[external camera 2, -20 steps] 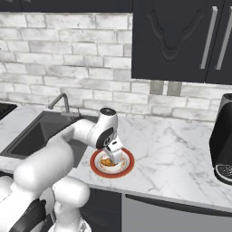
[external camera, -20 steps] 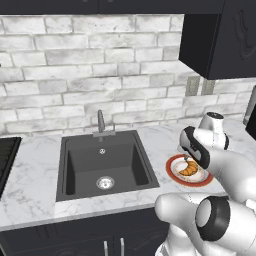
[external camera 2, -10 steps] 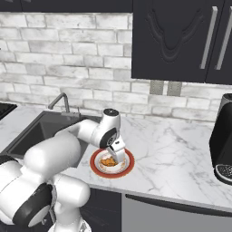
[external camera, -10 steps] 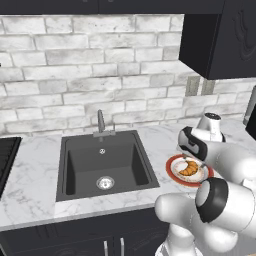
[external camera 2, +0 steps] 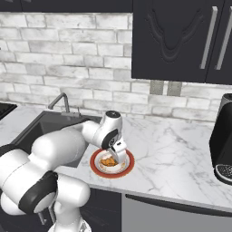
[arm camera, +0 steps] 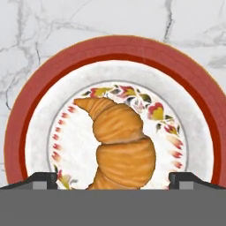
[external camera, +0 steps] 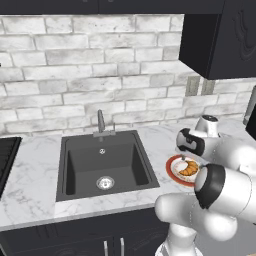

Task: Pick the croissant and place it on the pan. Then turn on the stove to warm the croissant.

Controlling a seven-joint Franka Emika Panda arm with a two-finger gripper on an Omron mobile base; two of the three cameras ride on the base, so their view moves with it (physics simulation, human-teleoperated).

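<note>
Item: croissant [arm camera: 119, 145], on red-rimmed plate [arm camera: 26, 110], not yet lifted; my fingers [arm camera: 44, 181] wide, flanking it at 3 and 9 o'clock; pan placement and stove pending

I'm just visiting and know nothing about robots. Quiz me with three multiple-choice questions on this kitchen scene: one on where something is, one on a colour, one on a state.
1. Where does the croissant lie?
A. in the sink
B. on the plate
C. on the coffee machine

2. What colour is the rim of the plate?
A. red
B. blue
C. green

3. How is the gripper?
A. shut on the croissant
B. open above the croissant
C. shut on the faucet

Answers:
1 B, it rests on the plate's patterned centre.
2 A, a red band rings the white.
3 B, the fingertips stand apart on either side.
</note>
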